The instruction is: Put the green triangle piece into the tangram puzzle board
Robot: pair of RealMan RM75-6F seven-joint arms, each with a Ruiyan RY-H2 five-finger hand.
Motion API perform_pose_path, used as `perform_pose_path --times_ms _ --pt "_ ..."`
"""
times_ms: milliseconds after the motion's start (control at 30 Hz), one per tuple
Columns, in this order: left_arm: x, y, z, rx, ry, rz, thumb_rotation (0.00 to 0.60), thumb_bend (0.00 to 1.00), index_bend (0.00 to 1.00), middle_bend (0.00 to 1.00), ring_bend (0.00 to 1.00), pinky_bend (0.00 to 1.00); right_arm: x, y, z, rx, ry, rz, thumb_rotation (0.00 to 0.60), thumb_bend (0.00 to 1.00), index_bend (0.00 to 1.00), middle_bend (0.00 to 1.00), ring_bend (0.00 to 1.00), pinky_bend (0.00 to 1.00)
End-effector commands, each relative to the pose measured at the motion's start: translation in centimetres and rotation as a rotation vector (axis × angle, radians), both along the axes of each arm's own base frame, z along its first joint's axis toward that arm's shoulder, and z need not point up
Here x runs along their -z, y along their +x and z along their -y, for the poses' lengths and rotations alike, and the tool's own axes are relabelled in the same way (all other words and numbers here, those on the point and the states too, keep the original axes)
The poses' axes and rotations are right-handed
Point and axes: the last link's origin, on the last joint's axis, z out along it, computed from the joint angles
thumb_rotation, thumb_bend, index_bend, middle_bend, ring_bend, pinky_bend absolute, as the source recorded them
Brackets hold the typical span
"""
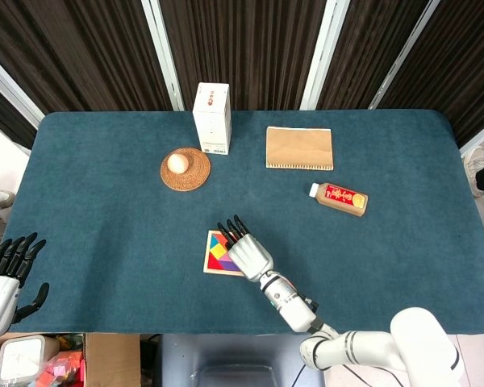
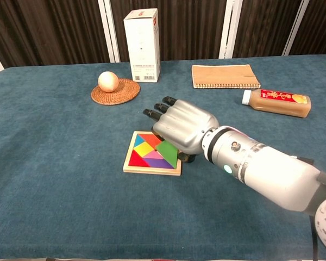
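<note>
The wooden tangram board (image 2: pixel 146 157) with coloured pieces lies near the table's front centre, also visible in the head view (image 1: pixel 216 253). My right hand (image 2: pixel 180 128) hovers palm-down over the board's right side, covering it from above (image 1: pixel 247 249). It holds the green triangle piece (image 2: pixel 167 153) under its fingers, and the piece is down low at the board's right edge, nearly flat against it. The grip itself is hidden beneath the palm. Off the table's lower left corner, my left hand (image 1: pixel 3 278) holds nothing, with its fingers apart.
A white carton (image 2: pixel 142 45) stands at the back, with a ball on a wicker coaster (image 2: pixel 115 90) in front of it to the left. A brown notebook (image 2: pixel 225 76) and a lying bottle (image 2: pixel 275 102) are to the right.
</note>
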Motion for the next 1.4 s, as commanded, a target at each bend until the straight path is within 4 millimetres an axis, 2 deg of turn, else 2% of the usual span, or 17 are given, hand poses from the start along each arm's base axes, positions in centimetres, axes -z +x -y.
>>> perform_pose_path --times_ms 33,1133,1300,1400 --pt "0.0 0.0 0.0 0.000 0.001 0.000 0.600 0.46 0.00 0.00 0.00 0.05 0.0 0.0 0.0 0.002 -0.001 0.000 0.600 0.44 0.59 0.08 0.00 0.00" --pt "-0.5 -0.1 0.0 -0.003 0.020 0.015 0.600 0.46 0.00 0.00 0.00 0.05 -0.5 -0.1 -0.1 0.009 -0.001 -0.013 0.600 0.44 0.45 0.08 0.00 0.00" --pt "-0.4 -0.1 0.0 0.000 0.017 0.010 0.600 0.46 0.00 0.00 0.00 0.05 -1.4 0.0 -0.3 0.027 0.001 0.035 0.600 0.44 0.42 0.08 0.00 0.00" --pt "-0.3 0.0 0.0 0.001 0.012 0.005 0.600 0.46 0.00 0.00 0.00 0.05 -3.1 -0.4 -0.8 0.059 0.008 0.118 0.600 0.44 0.35 0.08 0.00 0.00"
